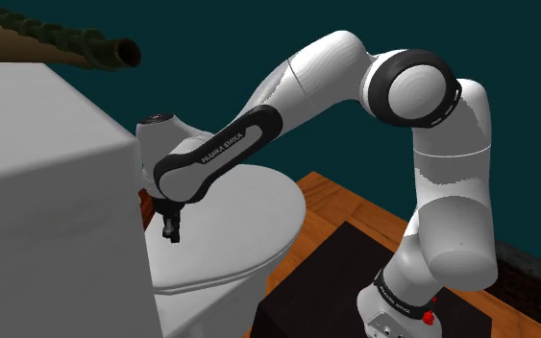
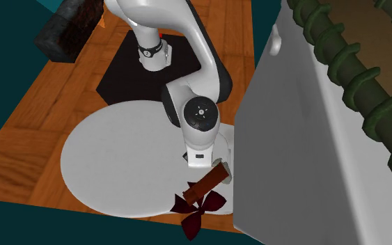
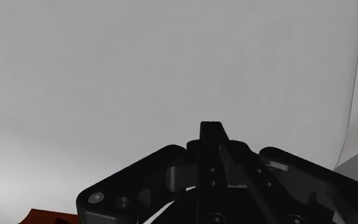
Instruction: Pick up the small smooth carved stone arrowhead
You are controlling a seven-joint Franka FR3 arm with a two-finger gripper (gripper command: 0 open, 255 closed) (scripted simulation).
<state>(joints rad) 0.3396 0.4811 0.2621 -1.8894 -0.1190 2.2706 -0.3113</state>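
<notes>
Here, the end effector [image 1: 171,232] is seen pressed together, with nothing pinched. In the wrist view its two black fingers [image 3: 206,137] meet in one column over the plain white toilet lid [image 3: 171,70].

In the shoulder view the end effector is held pointing down, low over the lid near the white tank [image 1: 47,192], and whether it touches the lid cannot be told.

In the second exterior view the arrowhead [image 2: 196,207] seems to be the small pale grey-green piece next to the tank. A dark red shape with pointed lobes lies at the lid's rim, close to the tank [image 2: 306,139], at about 6 o'clock from the arm's white wrist. One of its points reaches out past the rim.

A brown oblong block [image 2: 208,182] is laid slanted across it, at its 1 o'clock side, and the two seem to touch.

A wooden floor [image 2: 41,118] is shown around the toilet.
</notes>
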